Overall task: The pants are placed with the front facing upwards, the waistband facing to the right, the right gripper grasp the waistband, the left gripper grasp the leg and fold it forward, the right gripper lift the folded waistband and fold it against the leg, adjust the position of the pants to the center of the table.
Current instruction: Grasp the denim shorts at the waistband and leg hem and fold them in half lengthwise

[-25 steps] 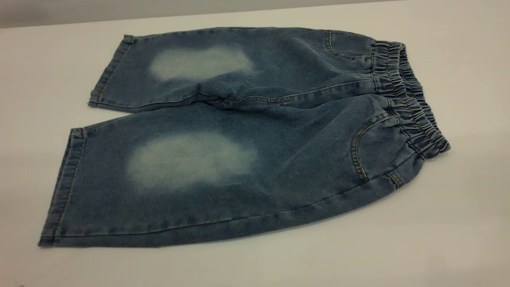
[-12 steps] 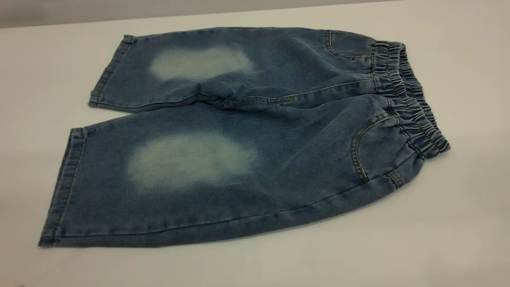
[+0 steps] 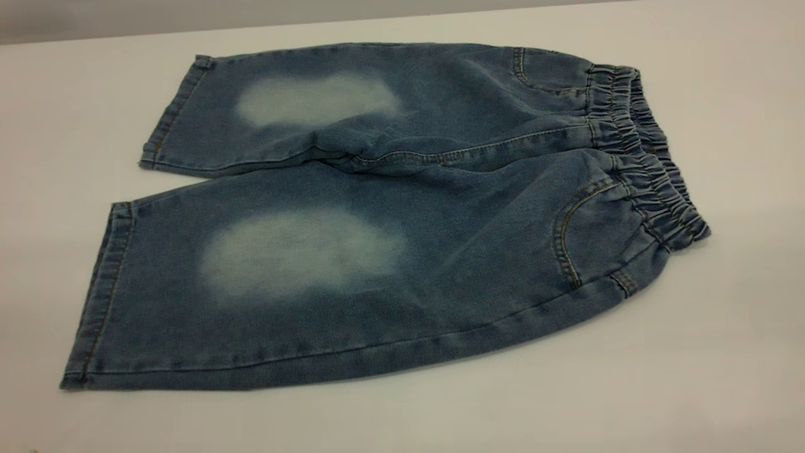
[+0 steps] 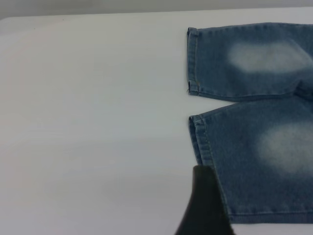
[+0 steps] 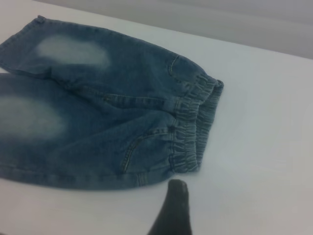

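Only one finger shows per claw, both off the pants (image 3: 390, 214).

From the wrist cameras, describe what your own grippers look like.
Little shows. The left gripper appears only as one black, matte, wedge-shaped finger widening toward the camera. The right gripper shows one dark tapering finger with a rounded tip. No cables, markings or arm links are visible.

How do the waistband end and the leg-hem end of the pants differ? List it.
The waistband is puckered into many small folds; the leg hems lie flat and stitched. The waistband is one continuous band at the right; the hems are two separate edges at the left. Both are blue denim resting on the table.
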### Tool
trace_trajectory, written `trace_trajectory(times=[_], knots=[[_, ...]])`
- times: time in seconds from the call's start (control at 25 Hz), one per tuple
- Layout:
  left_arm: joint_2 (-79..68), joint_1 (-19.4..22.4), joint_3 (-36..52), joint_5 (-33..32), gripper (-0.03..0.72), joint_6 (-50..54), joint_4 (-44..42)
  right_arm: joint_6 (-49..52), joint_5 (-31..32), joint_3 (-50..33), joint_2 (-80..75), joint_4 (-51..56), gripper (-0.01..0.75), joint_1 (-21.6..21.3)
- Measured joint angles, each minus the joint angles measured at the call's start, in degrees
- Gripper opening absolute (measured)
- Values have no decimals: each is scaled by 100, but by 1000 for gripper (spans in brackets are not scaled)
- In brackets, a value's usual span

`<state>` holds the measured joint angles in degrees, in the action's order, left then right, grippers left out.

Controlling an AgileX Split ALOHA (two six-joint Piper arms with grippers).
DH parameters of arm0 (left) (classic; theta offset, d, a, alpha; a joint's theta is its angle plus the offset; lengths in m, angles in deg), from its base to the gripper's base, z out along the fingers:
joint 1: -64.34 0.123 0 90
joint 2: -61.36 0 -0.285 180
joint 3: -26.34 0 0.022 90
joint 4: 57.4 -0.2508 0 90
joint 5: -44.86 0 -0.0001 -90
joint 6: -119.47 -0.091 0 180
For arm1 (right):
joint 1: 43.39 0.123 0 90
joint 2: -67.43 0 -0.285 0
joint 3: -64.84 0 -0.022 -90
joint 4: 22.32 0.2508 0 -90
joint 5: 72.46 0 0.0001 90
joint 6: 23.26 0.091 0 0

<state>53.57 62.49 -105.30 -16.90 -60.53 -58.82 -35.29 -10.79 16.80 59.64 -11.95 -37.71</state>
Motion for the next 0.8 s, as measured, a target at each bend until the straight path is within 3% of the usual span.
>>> trace_trajectory(times=[0.36, 0.8], knots=[[-141, 0, 0, 17, 469, 224, -374, 384, -27, 0, -114, -63, 587, 0], [-1638, 0, -748, 345, 469, 396, -413, 829, -449, 562, -1808, -142, 587, 0]])
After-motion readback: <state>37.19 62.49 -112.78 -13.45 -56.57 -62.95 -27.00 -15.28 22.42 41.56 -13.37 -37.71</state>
